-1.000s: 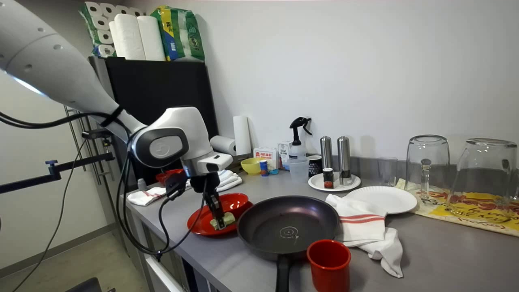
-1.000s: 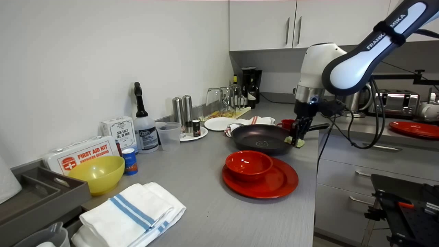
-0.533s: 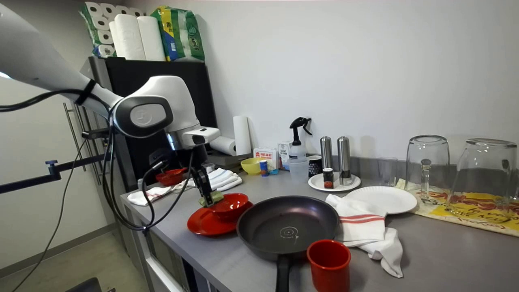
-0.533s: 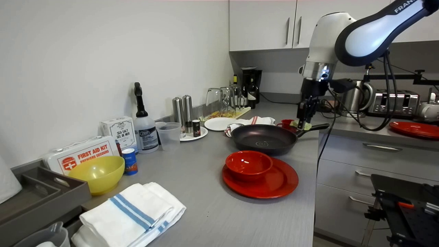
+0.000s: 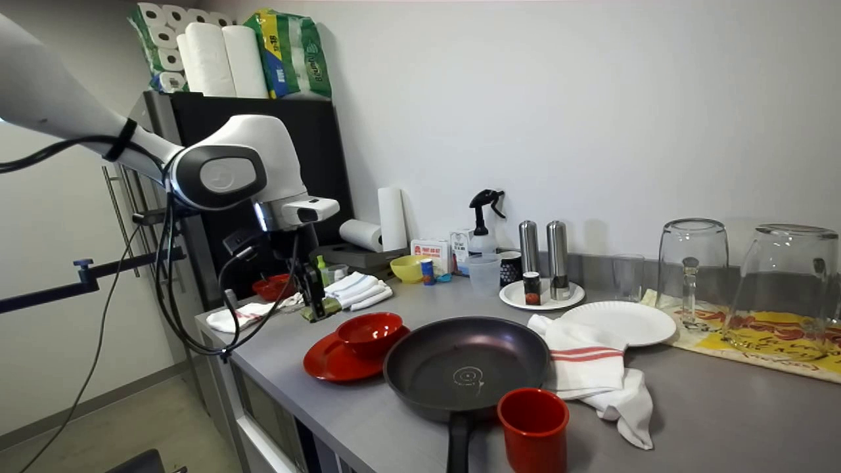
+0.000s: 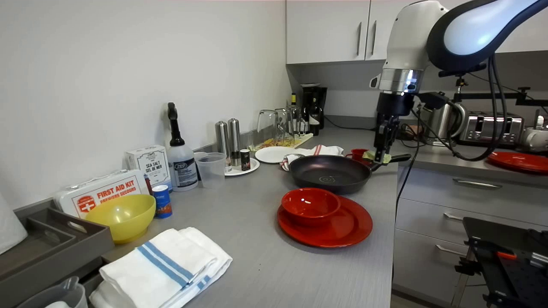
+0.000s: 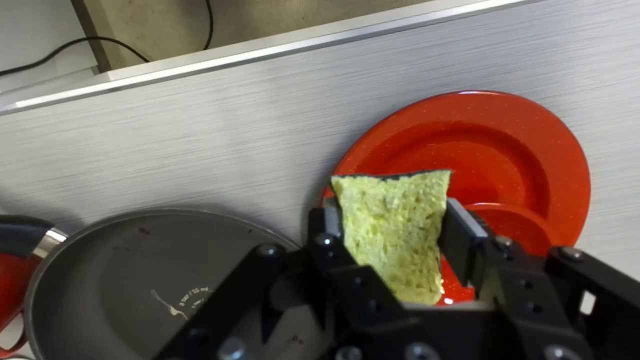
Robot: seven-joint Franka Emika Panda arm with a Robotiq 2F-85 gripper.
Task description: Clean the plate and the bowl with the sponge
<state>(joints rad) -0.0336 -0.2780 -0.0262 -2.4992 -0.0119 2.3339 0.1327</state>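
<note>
In wrist view: red bowl (image 7: 515,230) mostly hidden behind sponge (image 7: 392,235) and gripper (image 7: 398,218), nearest gripper parts blurred. Plate (image 7: 557,145) partly covered by bowl and sponge. Frying pan (image 7: 130,260) cut by bottom edge; red mug (image 7: 12,285) cut by left edge. In both exterior views: sponge partly hidden behind fingers (image 5: 315,299), arm (image 5: 220,174) cut by picture edges, round marking (image 5: 468,376) inside pan too small to read.

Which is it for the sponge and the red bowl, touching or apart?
Apart: an exterior view shows the sponge well clear of the red bowl, the frying pan visible between them.

Free counter (image 6: 265,273) by plate (image 6: 354,222), pan (image 6: 325,173) perhaps touching
</note>
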